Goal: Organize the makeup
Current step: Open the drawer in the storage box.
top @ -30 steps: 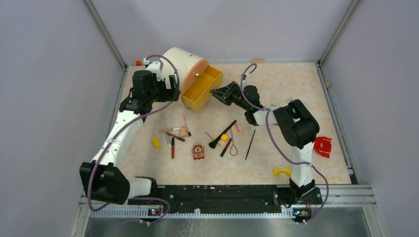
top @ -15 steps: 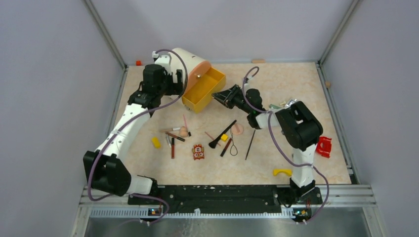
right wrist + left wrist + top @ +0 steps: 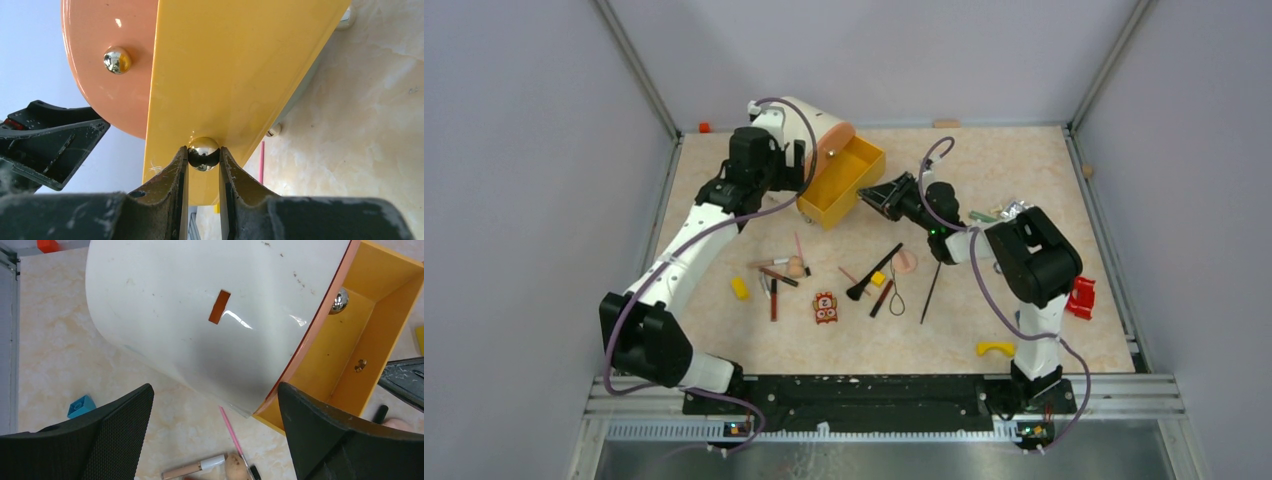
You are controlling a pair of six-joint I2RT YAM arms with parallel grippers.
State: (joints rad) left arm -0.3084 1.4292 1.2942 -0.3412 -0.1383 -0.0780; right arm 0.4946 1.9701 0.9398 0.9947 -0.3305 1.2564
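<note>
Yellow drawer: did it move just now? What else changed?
The yellow drawer and its white box slid a little to the right, with the right gripper still pinching the drawer's knob. The left gripper, open, moved farther in, up to the box. The makeup stayed put.

Overhead view from above and behind, wrist views close-up; all share the yellow drawer (image 3: 844, 180)

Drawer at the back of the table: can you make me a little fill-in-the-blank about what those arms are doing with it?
1. The right tool pinches the shiny knob of the ____ drawer.
2. The left tool stands ____ near the white cabinet.
3. The makeup lies on the ____, outside the drawer.
Missing words: yellow; open; table.
</note>
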